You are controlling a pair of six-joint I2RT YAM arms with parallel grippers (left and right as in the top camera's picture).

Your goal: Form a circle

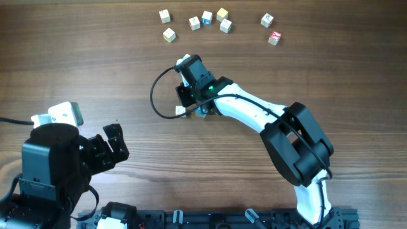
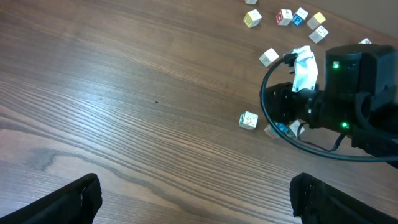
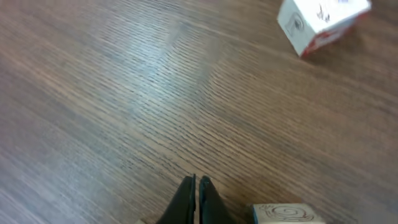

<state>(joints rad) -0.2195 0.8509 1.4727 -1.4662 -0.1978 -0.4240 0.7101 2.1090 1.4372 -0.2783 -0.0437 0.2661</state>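
Circle unfinished on the far side of the table, its cubes only a loose arc. Nearest, the left gripper idles, jaws wide. Mid-table, the right gripper, pinched shut on nothing, sits low beside a stray cube. A careless sweep could skid it wide or scatter the arc.

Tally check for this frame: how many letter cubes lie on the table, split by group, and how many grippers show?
Far scattered cubes: 8
Near cubes beside the right gripper: at least 3 visible; more may be hidden under the arm
Grippers, counting the left gripper: 2
Total: at least 13 things, at least 11 of them cubes
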